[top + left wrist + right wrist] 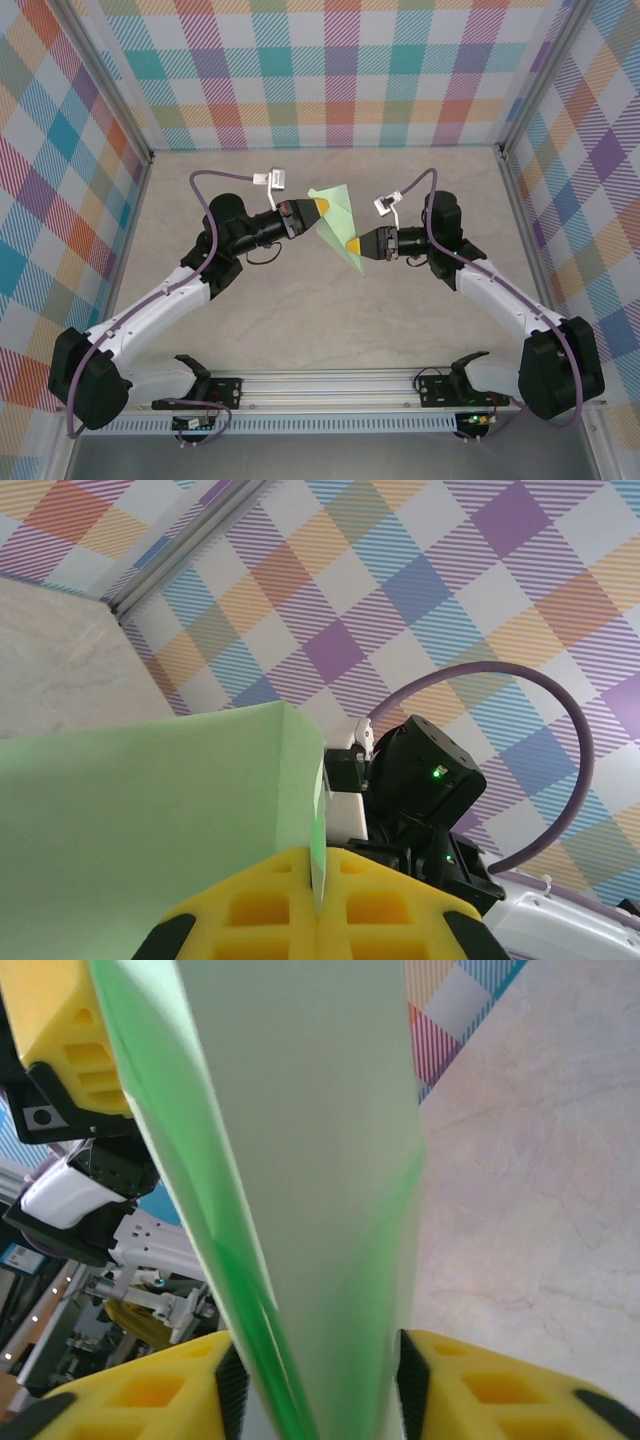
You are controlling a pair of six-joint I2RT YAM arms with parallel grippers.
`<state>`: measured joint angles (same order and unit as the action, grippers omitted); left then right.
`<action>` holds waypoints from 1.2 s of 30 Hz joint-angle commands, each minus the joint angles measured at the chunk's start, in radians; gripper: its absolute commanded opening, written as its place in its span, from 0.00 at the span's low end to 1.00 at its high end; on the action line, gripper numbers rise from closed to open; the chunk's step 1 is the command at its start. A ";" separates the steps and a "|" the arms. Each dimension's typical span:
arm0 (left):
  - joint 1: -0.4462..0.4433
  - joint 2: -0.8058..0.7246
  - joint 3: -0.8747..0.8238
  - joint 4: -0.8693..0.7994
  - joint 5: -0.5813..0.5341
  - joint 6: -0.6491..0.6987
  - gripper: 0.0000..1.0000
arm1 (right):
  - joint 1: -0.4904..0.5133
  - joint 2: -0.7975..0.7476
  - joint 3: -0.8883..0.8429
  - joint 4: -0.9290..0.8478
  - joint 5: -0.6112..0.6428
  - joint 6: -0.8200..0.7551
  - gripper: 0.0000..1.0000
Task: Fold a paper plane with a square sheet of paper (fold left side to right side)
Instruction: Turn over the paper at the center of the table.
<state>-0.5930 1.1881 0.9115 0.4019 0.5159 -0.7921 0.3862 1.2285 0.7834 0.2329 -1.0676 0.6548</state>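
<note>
**foldfan:** So where's the sheet of paper (335, 225) at right now? Flat on the worktop (300, 330)?

**yam_watcher:** Nope, it's up in the air, hanging between the two arms about mid-worktop, toward the back wall (330, 80) with all the plaid. It's partly folded. From above it looks like an angular pale green shape with a pointed top-right corner, and the left wrist cam shows a sharp crease running down one edge.

**foldfan:** And who's got hold of it?

**yam_watcher:** Just the left claw. The left claw (318, 208) has its yellow fingers (250, 910) squeezed right together on the upper left edge, and you can see the paper's edge wedged in the slit between them. The right claw (353, 245) is around the lower corner but isn't gripping it yet. On its own cam the layers sit loose between its two yellow pads (150, 1390), which are still apart and closing.

**foldfan:** Are the claws touching each other?

**yam_watcher:** No, they're near each other but apart, with the paper bridging them at a slant.
</note>
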 commanded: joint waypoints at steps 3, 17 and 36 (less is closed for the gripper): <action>0.000 -0.019 -0.008 -0.008 0.004 0.028 0.00 | 0.006 -0.048 0.039 -0.105 0.032 -0.086 0.23; -0.001 -0.219 0.005 -0.585 -0.501 0.255 0.82 | 0.123 -0.055 0.260 -0.841 0.737 -0.487 0.06; -0.002 -0.485 -0.070 -1.023 -1.029 0.162 0.84 | 0.589 0.778 0.779 -1.533 2.058 -0.313 0.08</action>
<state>-0.5934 0.7155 0.8345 -0.5449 -0.4198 -0.6014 0.9565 1.9350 1.5002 -1.1667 0.8139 0.2844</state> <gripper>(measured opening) 0.841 0.081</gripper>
